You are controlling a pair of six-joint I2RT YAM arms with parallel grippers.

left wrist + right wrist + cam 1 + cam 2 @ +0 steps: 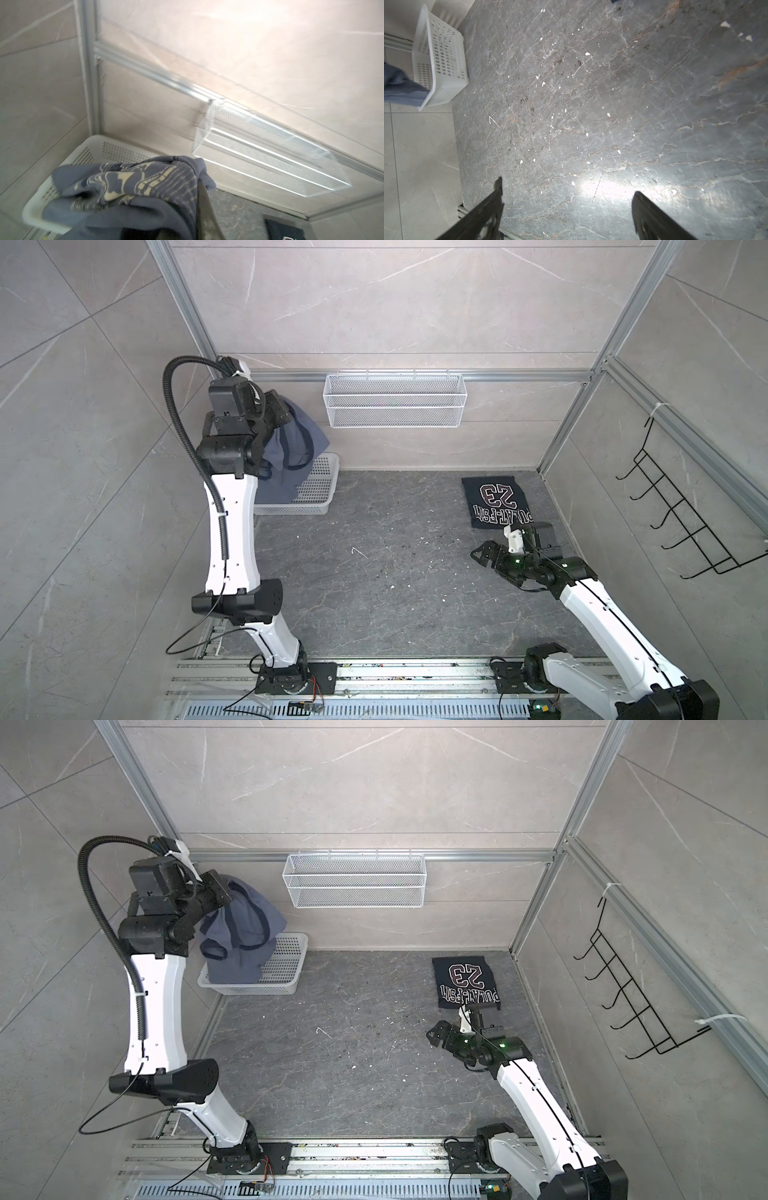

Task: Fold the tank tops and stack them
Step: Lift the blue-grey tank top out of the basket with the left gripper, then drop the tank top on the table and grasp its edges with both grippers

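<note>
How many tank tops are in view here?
2. The blue-grey top hangs from the shut left gripper over the basket; the black top lies folded on the table, far right. The hanging cloth hides part of the basket, so another could lie there.

In both top views, your folded tank top (496, 499) lay on the table (374, 572) at right, with the right pincer (478, 558) just below it. At upper left, the other tank top (291, 443) hung from your left pincer (227, 892) over the plastic basket (299, 510).
</note>
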